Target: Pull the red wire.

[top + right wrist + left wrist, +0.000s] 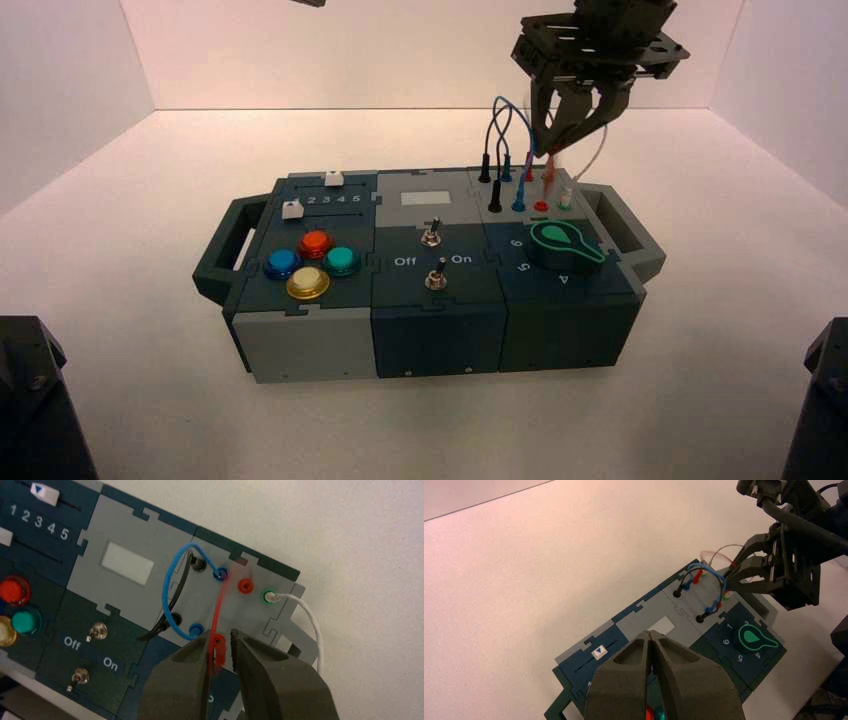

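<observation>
We see the R gripper at work over the wire panel, at the far R part of the box. Its jaws are open, w/ a gap btw. the tips. The red wire is at this gripper: it runs over the panel and passes close along one finger. We can't tell if it touches. One red plug shows blurred by the near red socket, so we can't say if it sits inside.

The blue wire and the black wire make loops on the L side of the red one. The white wire goes out from the green socket, on the R side. The green-black knob is nearer to us, in front of the sockets.

The L gripper waits raised above the far L side of the box; its jaws are closed, w/ nothing btw. them.
</observation>
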### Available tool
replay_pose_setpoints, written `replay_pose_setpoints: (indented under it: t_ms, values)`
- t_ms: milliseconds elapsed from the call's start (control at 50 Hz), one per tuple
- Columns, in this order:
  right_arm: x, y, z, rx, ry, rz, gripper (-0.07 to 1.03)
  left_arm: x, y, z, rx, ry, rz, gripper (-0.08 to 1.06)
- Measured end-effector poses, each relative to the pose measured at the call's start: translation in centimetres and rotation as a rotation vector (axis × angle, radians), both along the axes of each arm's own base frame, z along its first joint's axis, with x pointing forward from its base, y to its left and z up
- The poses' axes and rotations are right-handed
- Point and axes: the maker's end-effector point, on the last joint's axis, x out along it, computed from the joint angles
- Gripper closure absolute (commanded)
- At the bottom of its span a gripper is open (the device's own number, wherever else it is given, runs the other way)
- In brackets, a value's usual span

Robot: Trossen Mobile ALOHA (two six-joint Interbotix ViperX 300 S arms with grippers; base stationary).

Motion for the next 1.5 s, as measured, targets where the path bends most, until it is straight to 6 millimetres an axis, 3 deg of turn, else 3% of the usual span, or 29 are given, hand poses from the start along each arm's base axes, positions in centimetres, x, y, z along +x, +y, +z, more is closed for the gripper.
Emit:
replay_pose_setpoints:
  t_ms: [300, 540, 680, 940, 1500]
  values:
    - [0.6, 0.2, 2.0, 0.036, -0.078, 0.003, 0.62, 0.1, 0.0, -0.2, 0.012, -0.001, -0.004, 1.01]
    - [-0.9, -0.4, 6.0, 0.079, -0.135, 0.009, 0.62, 0.1, 0.0, -0.2, 0.012, -0.001, -0.004, 1.01]
    - [-1.5, -0.8, 6.9, 0.094, -0.159, 0.008, 0.62, 0.1, 0.0, -0.2, 0.011, -0.002, -0.004, 1.01]
    - [-1.4, -0.7, 5.5, 0.083, -0.124, 0.000, 0.62, 0.1, 0.0, -0.2, 0.011, -0.002, -0.004, 1.01]
    - [-2.3, -0.5, -0.7, 0.010, 0.077, -0.029, 0.61, 0.6, -0.5, -1.1, 0.037, 0.027, -0.005, 1.01]
